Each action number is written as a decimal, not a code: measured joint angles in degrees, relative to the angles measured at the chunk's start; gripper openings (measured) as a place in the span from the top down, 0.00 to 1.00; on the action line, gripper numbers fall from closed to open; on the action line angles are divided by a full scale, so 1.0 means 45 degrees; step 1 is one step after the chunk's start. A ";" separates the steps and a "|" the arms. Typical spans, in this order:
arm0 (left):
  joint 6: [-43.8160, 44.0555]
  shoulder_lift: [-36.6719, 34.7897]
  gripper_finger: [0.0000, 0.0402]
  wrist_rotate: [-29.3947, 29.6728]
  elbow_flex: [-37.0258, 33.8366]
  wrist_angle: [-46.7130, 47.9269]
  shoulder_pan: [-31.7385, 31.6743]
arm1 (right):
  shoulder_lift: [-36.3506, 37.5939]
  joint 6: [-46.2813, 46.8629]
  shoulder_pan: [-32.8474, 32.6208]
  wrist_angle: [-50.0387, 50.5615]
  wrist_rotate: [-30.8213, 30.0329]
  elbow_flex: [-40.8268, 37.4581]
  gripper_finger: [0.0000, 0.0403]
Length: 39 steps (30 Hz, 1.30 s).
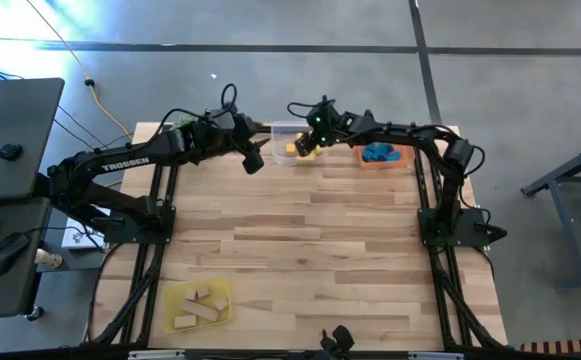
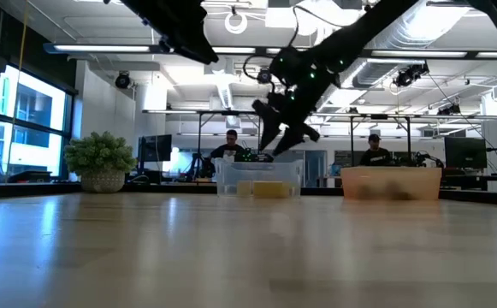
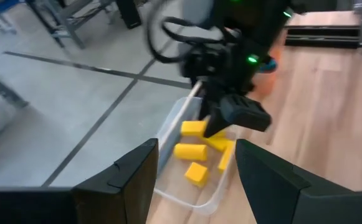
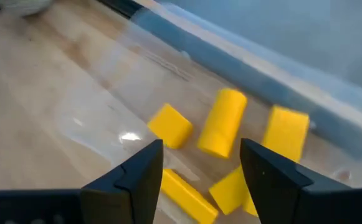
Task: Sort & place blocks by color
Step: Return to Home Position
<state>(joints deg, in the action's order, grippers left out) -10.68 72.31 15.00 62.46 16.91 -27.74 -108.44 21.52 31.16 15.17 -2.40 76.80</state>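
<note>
- My right claw hangs with its fingers apart and nothing between them. The yellow blocks lie directly beneath it, inside the clear tray.
- My left claw hovers just beside that tray, across from my right claw, with its fingers also spread and empty.
- Near my right claw, on the side away from my left, the blue blocks sit in the orange tray.
- Well apart from both claws, at the opposite table edge, the plain wood blocks rest in the yellow tray.
- I see no loose block anywhere on the table, so I judge the sorting finished.
- What remains, I reckon, is only to lift both arms clear and draw them back to rest.
</note>
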 joint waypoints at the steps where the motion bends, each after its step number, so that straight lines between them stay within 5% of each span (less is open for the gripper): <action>1: 0.0007 0.0000 0.50 -0.0216 0.0000 0.0000 -0.0001 | 0.0000 -0.0298 -0.0043 0.0288 0.0059 0.0319 0.50; 18: 0.3131 -0.0304 0.50 -0.3704 0.0000 0.0510 0.0629 | 0.0018 -0.4244 -0.1517 0.5103 0.1114 0.5303 0.50; 27: 0.4018 -0.1016 0.50 -0.2465 -0.0727 0.0472 0.3140 | 0.0711 -0.5250 -0.1846 0.6511 0.2201 0.6169 0.50; 39: 0.5761 -0.3561 0.50 0.0715 -0.3583 -0.2198 0.6085 | 0.4083 -0.4794 -0.2077 0.4421 0.4225 0.3145 0.50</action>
<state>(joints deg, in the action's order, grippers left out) 15.25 56.29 18.22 46.33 7.01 -0.36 -90.07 -0.05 21.81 35.06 16.61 90.95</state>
